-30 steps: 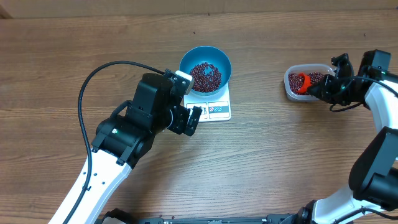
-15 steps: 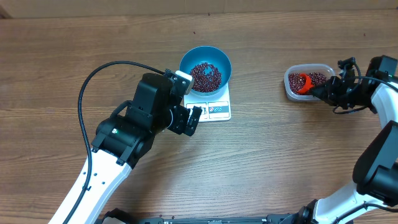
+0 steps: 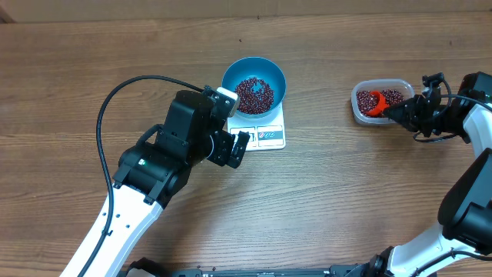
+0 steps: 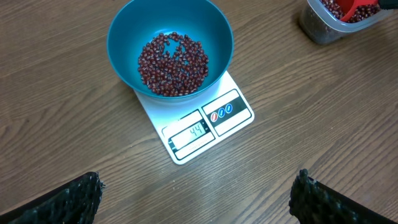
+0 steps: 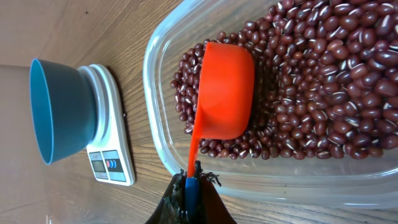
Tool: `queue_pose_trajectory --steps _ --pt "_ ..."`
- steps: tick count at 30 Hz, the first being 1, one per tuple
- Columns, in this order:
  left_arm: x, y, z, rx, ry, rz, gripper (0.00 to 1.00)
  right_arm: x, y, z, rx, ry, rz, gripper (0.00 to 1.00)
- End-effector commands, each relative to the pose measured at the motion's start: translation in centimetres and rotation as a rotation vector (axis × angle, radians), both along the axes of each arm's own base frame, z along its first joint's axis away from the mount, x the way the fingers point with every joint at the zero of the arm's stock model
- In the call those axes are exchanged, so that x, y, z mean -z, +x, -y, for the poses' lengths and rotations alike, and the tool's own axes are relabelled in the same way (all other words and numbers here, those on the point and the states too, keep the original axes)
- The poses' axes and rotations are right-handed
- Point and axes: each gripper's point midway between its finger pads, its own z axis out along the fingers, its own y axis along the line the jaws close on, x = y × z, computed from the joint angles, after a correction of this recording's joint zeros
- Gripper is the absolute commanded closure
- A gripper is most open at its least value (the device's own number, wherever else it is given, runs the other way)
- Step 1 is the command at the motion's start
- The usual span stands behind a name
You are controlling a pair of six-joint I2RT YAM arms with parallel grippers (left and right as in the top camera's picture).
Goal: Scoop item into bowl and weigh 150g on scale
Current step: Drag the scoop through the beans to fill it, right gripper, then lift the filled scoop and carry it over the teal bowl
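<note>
In the blue bowl [image 4: 124, 37] a shallow layer of red beans [image 4: 173, 64] covers only the bottom. The bowl sits on the white kitchen scale [image 4: 205, 124], whose display reads 44 — well short of the target, so I judge several more scoops are needed. The rest of the beans lie in the clear plastic tub [image 5: 161, 124], well apart to the right. The orange scoop [image 5: 225, 90] lies on them there, and I cannot tell whether it is loaded. My right gripper [image 5: 191, 180] is pinching the tip of the scoop's thin handle, fingers pressed together. Over the last second that wrist has drawn back to the right while the scoop head barely shifted — to me, the start of another dig. My left gripper [image 4: 196, 186] hangs spread wide, just in front of the scale, holding nothing, unmoved.
</note>
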Motion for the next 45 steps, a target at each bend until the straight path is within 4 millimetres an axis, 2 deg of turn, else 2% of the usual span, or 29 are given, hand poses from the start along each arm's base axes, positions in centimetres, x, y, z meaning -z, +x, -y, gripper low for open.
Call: queue_pose_trajectory --steps 1,13,26,45 --pt "0.5 0.0 0.0 0.016 0.013 -0.005 0.00 -1.3 0.6 -0.2 -0.006 0.045 0.042 0.97" --pt "0.5 0.0 0.0 0.016 0.013 -0.005 0.00 -1.8 0.1 1.6 0.047 0.091 0.054 0.97" --pt "0.5 0.0 0.0 0.016 0.013 -0.005 0.01 -3.3 -0.1 2.3 0.071 0.189 0.105 0.97" --pt "0.5 0.0 0.0 0.016 0.013 -0.005 0.00 -8.0 0.2 -0.5 -0.002 0.448 0.256 0.97"
